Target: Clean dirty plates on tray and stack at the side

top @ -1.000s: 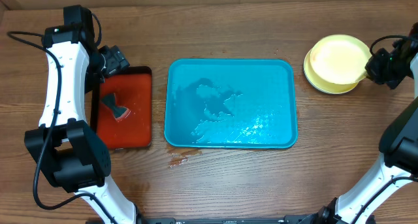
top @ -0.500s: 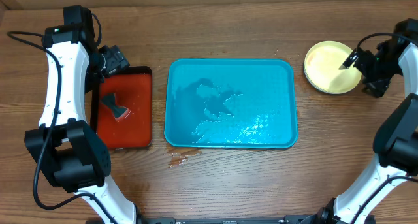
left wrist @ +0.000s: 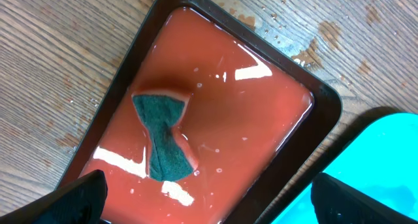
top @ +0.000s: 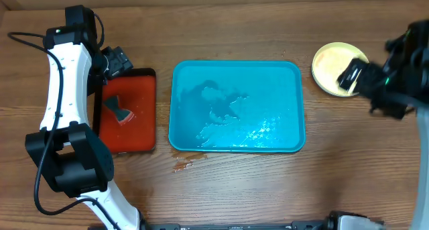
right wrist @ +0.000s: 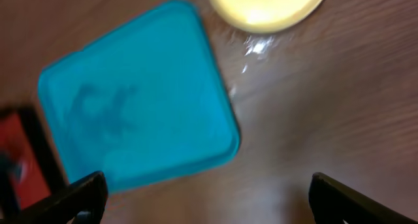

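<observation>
Turquoise tray [top: 268, 82] mid-table carries no plates, only a wet film. The plates [top: 330, 66] sit stacked on the wood off its right end, pale yellow on top; I cannot read the count. That is the side spot the task wants. My right gripper [right wrist: 222, 196] hangs nearby, jaws spread and empty. The left gripper [left wrist: 208, 196] is spread too, parked over the red tray [left wrist: 261, 119] where the sponge [left wrist: 163, 142] soaks. I judge the job nearly done.

The brown wooden bench [top: 234, 190] is carrying a black-rimmed red rectangular tray [top: 137, 126], a large turquoise plastic tray [top: 268, 82] beside it, and pale yellow round plastic plates [top: 330, 64] lying apart.
</observation>
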{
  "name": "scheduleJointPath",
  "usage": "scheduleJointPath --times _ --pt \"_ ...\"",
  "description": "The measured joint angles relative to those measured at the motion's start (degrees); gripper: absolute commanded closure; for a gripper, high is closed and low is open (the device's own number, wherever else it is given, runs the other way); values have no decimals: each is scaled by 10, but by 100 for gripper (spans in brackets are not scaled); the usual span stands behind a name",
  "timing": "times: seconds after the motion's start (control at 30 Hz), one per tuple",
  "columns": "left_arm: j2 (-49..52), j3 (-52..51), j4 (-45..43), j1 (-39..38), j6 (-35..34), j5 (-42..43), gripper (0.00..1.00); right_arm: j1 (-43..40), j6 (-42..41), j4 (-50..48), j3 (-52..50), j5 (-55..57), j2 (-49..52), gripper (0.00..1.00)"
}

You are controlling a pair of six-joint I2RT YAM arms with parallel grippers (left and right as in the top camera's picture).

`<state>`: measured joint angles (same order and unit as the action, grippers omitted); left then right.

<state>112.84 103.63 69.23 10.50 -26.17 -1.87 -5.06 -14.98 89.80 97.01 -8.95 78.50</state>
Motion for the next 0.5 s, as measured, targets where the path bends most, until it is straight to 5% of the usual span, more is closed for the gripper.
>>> scheduleJointPath --times 0.5 --pt "0 0 0 0 0 0 0 71 0 58 -10 5 -58 0"
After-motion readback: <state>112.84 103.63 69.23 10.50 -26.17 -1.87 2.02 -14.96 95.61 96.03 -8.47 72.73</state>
